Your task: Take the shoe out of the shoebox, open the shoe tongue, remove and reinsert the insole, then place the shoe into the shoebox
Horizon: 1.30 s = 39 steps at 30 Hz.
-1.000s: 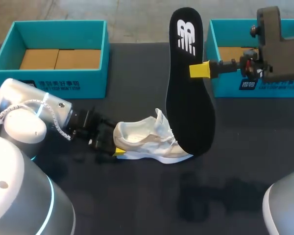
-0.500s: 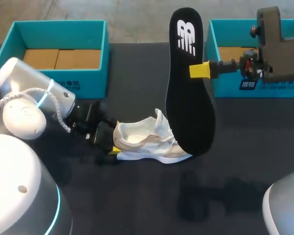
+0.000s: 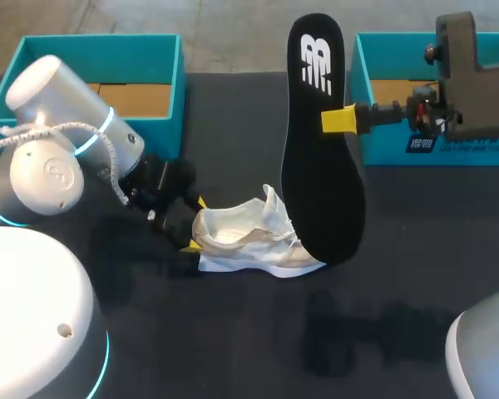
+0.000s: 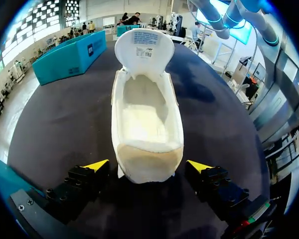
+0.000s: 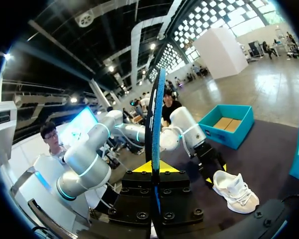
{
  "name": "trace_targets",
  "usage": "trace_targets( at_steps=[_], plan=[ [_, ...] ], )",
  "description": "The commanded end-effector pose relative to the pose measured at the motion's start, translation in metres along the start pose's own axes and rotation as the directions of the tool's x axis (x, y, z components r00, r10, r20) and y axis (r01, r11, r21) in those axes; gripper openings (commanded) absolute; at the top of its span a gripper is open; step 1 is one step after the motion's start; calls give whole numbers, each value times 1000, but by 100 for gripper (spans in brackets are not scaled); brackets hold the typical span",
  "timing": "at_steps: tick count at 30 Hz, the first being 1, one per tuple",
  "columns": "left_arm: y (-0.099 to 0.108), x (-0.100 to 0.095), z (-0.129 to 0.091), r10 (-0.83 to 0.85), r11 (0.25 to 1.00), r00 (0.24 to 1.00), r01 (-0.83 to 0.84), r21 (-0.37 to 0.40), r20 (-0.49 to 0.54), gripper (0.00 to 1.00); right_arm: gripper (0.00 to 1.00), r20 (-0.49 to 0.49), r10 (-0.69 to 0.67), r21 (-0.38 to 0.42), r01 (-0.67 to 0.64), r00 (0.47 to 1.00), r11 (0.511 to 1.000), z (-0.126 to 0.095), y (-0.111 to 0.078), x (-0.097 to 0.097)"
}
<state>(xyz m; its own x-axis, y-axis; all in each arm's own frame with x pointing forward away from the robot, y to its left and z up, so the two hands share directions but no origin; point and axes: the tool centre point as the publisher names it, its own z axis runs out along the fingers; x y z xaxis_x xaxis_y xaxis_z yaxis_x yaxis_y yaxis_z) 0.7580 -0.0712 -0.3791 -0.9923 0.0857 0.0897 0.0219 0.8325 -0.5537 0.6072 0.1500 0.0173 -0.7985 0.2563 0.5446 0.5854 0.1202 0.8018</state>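
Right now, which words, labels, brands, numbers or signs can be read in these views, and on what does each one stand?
insole, in the right gripper: a white logo, no words to quote.
right shoebox, front wall: dark label with white print, too small to read.
shoe, tongue: small printed tag, too blurred to read.
Nothing can be quoted with certainty.

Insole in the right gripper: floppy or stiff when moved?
The insole likely holds shape: pinched mid-length by the right gripper, it stands straight. Edge-on it looks thin, so probably light, and bendable if pushed into the shoe.
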Motion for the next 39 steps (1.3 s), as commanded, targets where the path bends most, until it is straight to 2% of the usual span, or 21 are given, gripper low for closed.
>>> trace_targets(
  at_steps=[1, 9, 22, 39],
  plan=[
    [-1, 5, -7, -1, 1000, 1000, 1, -27, 5, 100, 0, 1, 2, 3, -2, 1000, 1000, 3, 2, -1],
    [-1, 5, -7, -1, 1000, 1000, 1, -27, 5, 100, 0, 1, 2, 3, -2, 1000, 1000, 3, 2, -1],
    [-6, 13, -19, -88, 955, 995, 97, -280, 45, 100, 0, 1, 2, 3, -2, 1000, 1000, 3, 2, -1],
    [-18, 15, -30, -36, 898, 995, 71, -433, 89, 100, 0, 1, 2, 3, -2, 1000, 1000, 3, 2, -1]
  ],
)
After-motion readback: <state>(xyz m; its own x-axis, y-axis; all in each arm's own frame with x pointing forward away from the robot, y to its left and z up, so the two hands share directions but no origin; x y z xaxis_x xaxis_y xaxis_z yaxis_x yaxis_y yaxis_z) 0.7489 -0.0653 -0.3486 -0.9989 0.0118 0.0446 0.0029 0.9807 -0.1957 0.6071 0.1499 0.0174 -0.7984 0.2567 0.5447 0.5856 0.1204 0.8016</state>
